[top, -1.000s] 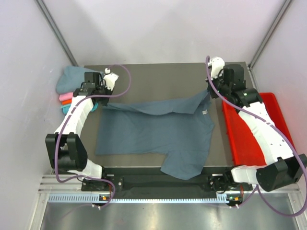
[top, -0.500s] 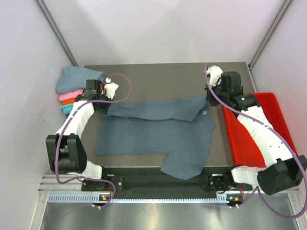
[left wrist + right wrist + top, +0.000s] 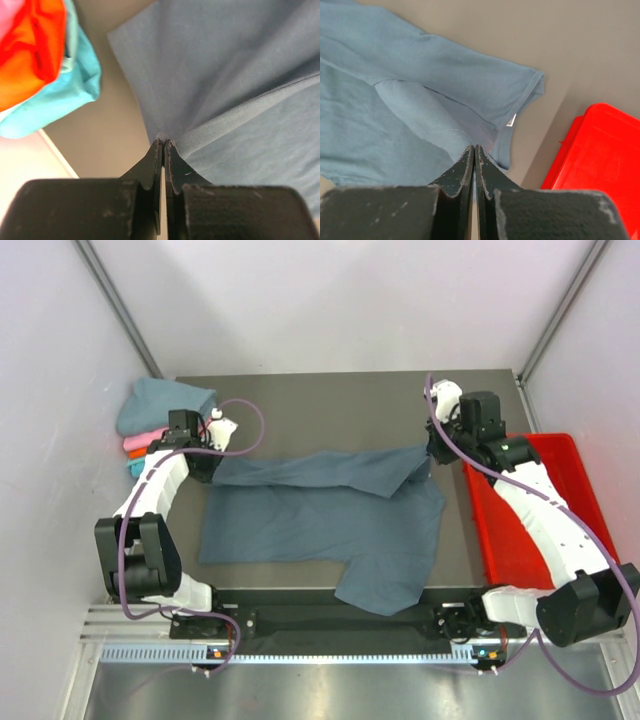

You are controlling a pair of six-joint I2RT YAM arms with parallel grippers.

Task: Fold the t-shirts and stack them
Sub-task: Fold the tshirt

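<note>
A slate blue-grey t-shirt (image 3: 320, 520) lies spread on the table, its far edge folded toward the near side. My left gripper (image 3: 210, 460) is shut on the shirt's far left corner; the left wrist view shows the closed tips (image 3: 163, 142) pinching the cloth (image 3: 240, 75). My right gripper (image 3: 433, 452) is shut on the far right corner; the right wrist view shows its tips (image 3: 474, 147) pinching the cloth (image 3: 420, 100). A pile of folded t-shirts sits at the back left: dusty teal (image 3: 160, 403) on top, then pink (image 3: 135, 443), orange (image 3: 30, 45) and turquoise (image 3: 60, 95).
A red plastic tray (image 3: 545, 505) stands along the table's right edge, beside my right arm; its corner shows in the right wrist view (image 3: 600, 150). The shirt's near sleeve hangs over the table's near edge (image 3: 375, 595). Grey walls enclose the table.
Both grippers have moved toward the near side with the shirt's far edge, widening the folded-over band. The left gripper also shifted slightly left, pulling the fold taut.
</note>
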